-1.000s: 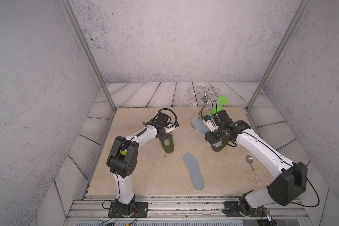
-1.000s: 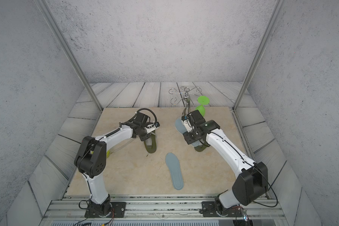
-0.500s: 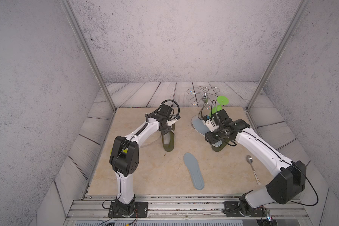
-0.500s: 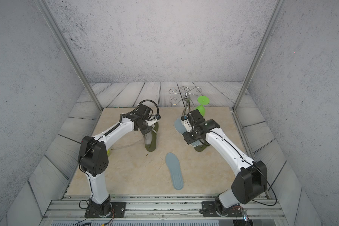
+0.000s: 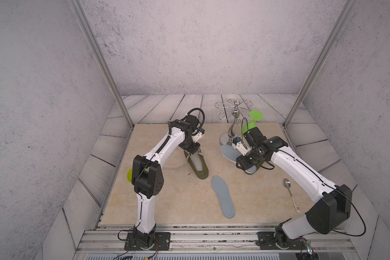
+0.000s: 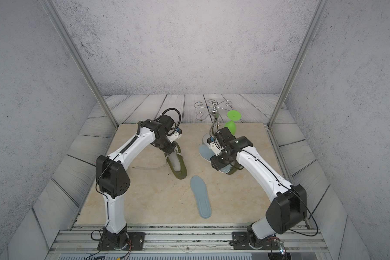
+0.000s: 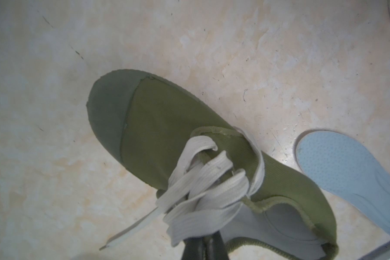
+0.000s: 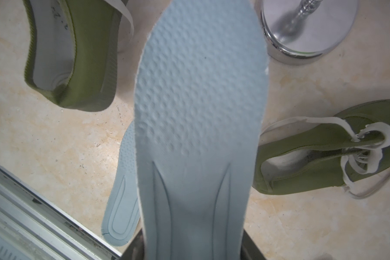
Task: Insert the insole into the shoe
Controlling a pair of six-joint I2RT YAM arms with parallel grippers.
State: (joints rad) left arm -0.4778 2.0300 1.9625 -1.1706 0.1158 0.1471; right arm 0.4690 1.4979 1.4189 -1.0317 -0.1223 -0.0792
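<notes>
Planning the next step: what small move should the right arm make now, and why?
Probably carry the insole toe-first to the mouth of the shoe: the right end effector grips the insole's heel, and the left end effector, shut on the laces, steadies that shoe.

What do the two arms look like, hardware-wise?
Left arm and right arm match: white link shells, boxy black joint housings, thin black cables along the links, looser black loops at wrist and base. No legible markings.
</notes>
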